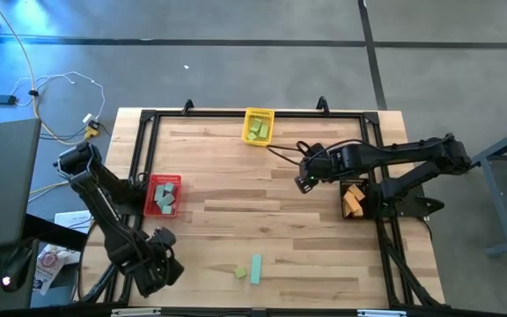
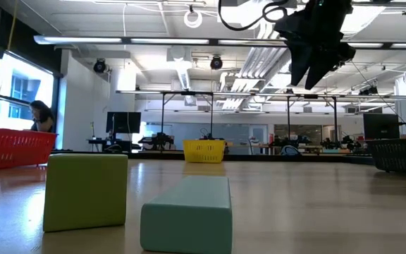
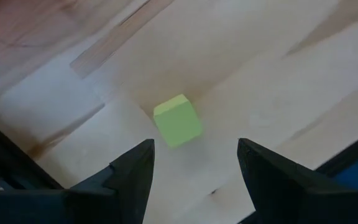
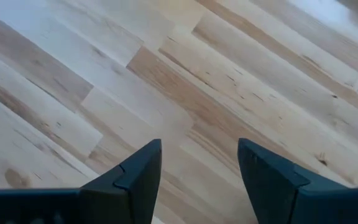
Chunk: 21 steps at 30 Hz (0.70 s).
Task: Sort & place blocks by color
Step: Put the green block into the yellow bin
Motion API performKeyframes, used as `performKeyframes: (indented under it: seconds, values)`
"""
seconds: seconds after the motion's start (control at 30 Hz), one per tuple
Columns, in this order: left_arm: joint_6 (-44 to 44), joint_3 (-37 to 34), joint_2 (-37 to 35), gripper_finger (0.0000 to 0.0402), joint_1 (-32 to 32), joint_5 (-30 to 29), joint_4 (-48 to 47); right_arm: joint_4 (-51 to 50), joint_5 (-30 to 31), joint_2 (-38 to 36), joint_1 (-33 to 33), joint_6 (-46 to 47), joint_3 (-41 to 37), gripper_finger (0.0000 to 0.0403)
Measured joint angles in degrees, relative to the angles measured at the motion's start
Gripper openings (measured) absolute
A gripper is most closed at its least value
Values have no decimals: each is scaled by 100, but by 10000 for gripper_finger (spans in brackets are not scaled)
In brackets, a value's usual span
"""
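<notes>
A light green cube [image 1: 240, 273] and a teal bar [image 1: 256, 269] lie side by side on the wooden table near its front edge; the low view shows the cube [image 2: 85, 190] and the bar [image 2: 187, 212] up close. My left gripper [image 1: 167, 255] hangs open at the front left, pointing down. Its wrist view has the cube [image 3: 178, 120] on the table just beyond its open fingers [image 3: 145, 171], apart from them. My right gripper [image 1: 304, 180] hovers open over bare wood at the middle right [image 4: 197, 162], high above the table [image 2: 314, 67].
A red bin [image 1: 164, 195] with teal blocks stands at the left. At the far edge is a yellow bin [image 1: 258, 126] with green blocks, and at the right a black bin [image 1: 352, 198] with orange blocks. A black frame [image 1: 148, 116] rims the table.
</notes>
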Motion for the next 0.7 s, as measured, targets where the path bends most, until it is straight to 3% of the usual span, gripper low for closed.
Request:
performKeyframes:
  seconds: [0.7]
  values:
    - [-700,0,795,216,2,77,51,5,-36,2,0,21,-4,197]
